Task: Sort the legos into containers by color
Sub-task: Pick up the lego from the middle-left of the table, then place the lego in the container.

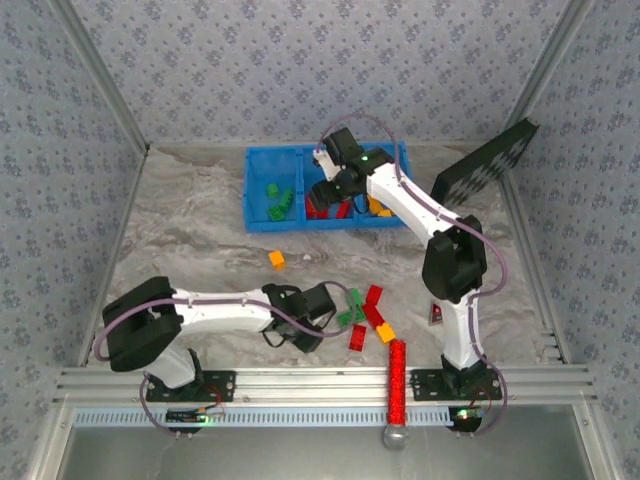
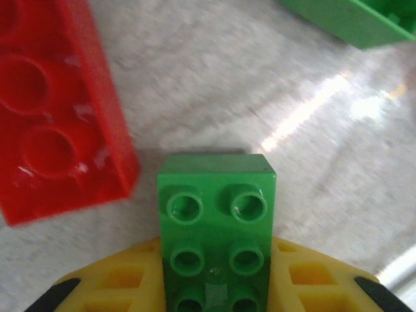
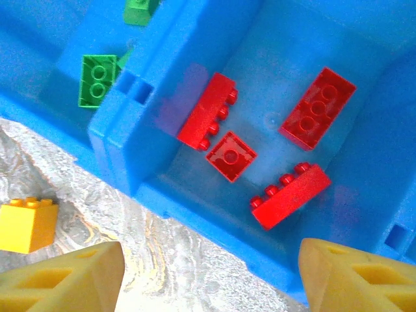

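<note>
My left gripper sits low at the table's front centre, its yellow fingers shut on the sides of a green lego. Beside it lie a red lego and another green one. The blue container stands at the back. My right gripper hovers open over the front wall of its middle compartment, holding nothing. That compartment holds several red legos. Green legos lie in the left compartment.
A yellow lego lies on the table before the bin. Red and orange legos lie near the left gripper. A red glittery cylinder stands at the front rail. A black dotted panel leans at the back right.
</note>
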{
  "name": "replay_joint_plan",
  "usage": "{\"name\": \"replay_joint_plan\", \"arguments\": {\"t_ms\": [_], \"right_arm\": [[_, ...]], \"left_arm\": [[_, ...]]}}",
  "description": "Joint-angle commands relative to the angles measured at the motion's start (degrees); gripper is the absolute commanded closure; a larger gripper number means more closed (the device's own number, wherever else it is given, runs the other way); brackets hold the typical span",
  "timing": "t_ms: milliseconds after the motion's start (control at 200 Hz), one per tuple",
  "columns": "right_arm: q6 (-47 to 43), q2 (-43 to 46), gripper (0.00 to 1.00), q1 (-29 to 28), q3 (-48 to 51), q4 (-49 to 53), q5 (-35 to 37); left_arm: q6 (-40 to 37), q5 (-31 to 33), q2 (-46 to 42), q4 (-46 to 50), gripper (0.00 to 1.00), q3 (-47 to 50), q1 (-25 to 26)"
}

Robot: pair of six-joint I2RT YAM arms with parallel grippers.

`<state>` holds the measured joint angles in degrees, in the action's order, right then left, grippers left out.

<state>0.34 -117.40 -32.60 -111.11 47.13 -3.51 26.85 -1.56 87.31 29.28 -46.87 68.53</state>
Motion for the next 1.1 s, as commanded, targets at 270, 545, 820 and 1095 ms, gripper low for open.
{"name": "replay_joint_plan", "arguments": {"t_ms": [270,545,820,1095], "right_arm": [[-0.45,0.91,0.27,-1.5,3.77,-2.51,-3.84],[0.63,0.08,0.28,-5.18,6.0,-4.35,-4.54],[-0.67,0.3,0.27,-9.82,12.27,-10.03,-6.47],[1.78,-0.54,0.27,-13.56,17.26,-15.59,-5.4]], "left_arm": [[-5.76,-3.22,-23.29,10.48,0.91,-15.31,-18.53],[-9.26,3.89,-19.54,7.16,0.89,-26.8,-31.7],[-3.96,1.56,-6.63,6.39,0.89,-39.4,-43.66],[-2.47,-1.21,10.13,8.52,0.88,-50.07,-46.64]]}}
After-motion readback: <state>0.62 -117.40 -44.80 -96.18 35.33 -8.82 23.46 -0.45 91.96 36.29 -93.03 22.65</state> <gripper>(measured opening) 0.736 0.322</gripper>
